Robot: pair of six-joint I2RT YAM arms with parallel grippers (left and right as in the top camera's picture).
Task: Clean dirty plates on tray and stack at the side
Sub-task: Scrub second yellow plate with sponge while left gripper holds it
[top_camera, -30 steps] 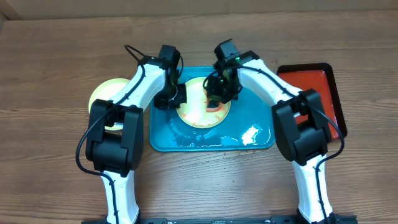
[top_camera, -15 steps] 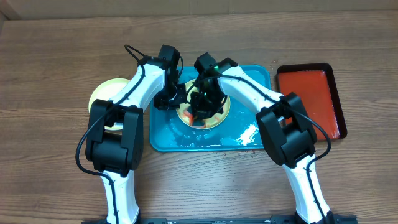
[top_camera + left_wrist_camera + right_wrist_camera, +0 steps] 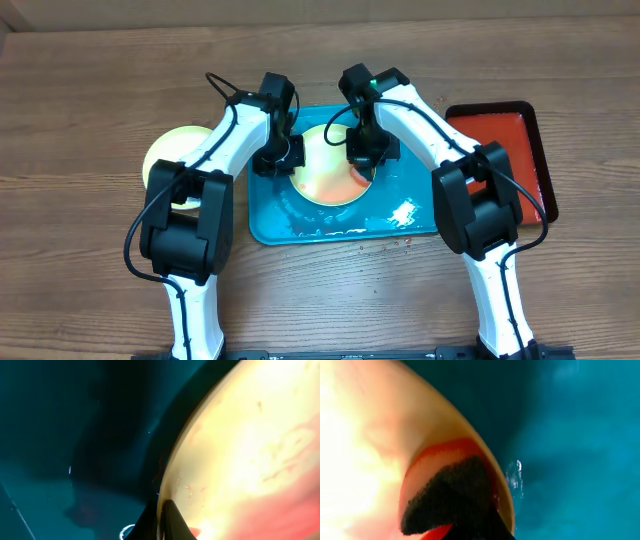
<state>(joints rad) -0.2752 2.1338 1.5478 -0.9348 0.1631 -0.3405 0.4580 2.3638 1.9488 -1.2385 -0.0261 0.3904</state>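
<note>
A pale yellow-green plate (image 3: 322, 168) with red sauce smears lies in the turquoise tray (image 3: 405, 216). My left gripper (image 3: 283, 160) is shut on the plate's left rim; the left wrist view shows both fingers (image 3: 162, 521) pinching the rim of the plate (image 3: 250, 450). My right gripper (image 3: 362, 158) is at the plate's right edge, shut on a dark and red sponge (image 3: 450, 495) pressed on the plate (image 3: 365, 450). A second yellow-green plate (image 3: 165, 150) lies on the table to the left, partly under my left arm. The blue-white plate is out of view.
A smaller red tray with a dark rim (image 3: 505, 150) lies to the right of the turquoise tray. Wet patches shine on the tray floor (image 3: 403, 212). The wooden table (image 3: 80, 260) surrounds both trays.
My right gripper swept with the sponge from the plate's right side to its left-middle and back to the right edge. My left gripper kept its hold on the rim.
</note>
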